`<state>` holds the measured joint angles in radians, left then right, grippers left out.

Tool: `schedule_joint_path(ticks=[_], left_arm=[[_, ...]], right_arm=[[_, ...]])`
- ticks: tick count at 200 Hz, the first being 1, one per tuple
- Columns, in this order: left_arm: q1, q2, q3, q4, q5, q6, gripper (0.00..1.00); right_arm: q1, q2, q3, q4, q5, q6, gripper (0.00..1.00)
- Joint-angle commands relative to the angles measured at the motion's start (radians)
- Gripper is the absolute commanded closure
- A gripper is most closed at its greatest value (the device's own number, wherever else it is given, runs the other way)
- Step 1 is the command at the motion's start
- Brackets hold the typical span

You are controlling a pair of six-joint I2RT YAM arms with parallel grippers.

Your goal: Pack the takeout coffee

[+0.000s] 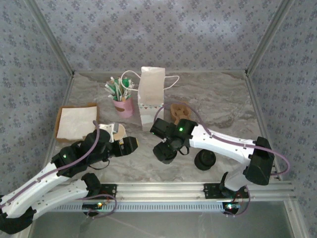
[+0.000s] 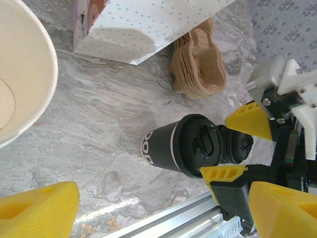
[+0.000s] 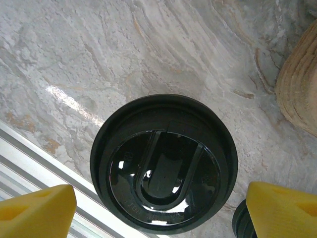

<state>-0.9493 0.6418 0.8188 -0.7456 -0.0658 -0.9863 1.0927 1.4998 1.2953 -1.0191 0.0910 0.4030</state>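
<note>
Both claws gape wide! Left gripper [image 2: 158, 215] reaches forward, angled down, cup [image 2: 20, 74] just beside it; right gripper [image 3: 158, 208] points straight down, fingers flanking the lid [image 3: 163, 163].

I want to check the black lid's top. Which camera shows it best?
Right wrist: the black lid sits in the centre, seen from straight above, moulding sharp. Left wrist shows it smaller, obliquely. Top external gives just a dark shape beneath the right arm.
</note>
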Motion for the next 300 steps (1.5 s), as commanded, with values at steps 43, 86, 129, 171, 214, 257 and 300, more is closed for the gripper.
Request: schedule_joint_path(ticks=[43,86,129,171,214,257,300], left_arm=[[0.004,0.0,0.014,-0.035,-0.029,0.012,0.08],[0.004,-0.001,0.01,-0.031,-0.027,0.011,0.08],[0.006,-0.002,0.008,-0.028,-0.025,0.01,0.07],[0.007,0.001,0.008,-0.028,-0.024,0.012,0.07],[0.015,0.009,0.008,-0.02,-0.014,0.018,0.06],[0.024,0.032,0.001,0.003,0.01,0.025,0.06],[0.034,0.081,0.02,0.031,0.042,0.049,0.05]], right_arm=[[-0.007,0.043,0.023,-0.026,-0.005,-0.006,0.1],[-0.023,0.057,0.021,-0.015,-0.019,-0.003,0.14],[-0.032,0.07,0.02,-0.007,-0.031,-0.004,0.15],[-0.031,0.071,0.024,-0.009,-0.036,-0.003,0.19],[-0.032,0.045,0.042,-0.03,-0.033,-0.002,0.21],[-0.045,-0.021,0.066,-0.065,-0.041,0.006,0.21],[-0.129,-0.109,0.108,-0.145,0.003,-0.008,0.21]])
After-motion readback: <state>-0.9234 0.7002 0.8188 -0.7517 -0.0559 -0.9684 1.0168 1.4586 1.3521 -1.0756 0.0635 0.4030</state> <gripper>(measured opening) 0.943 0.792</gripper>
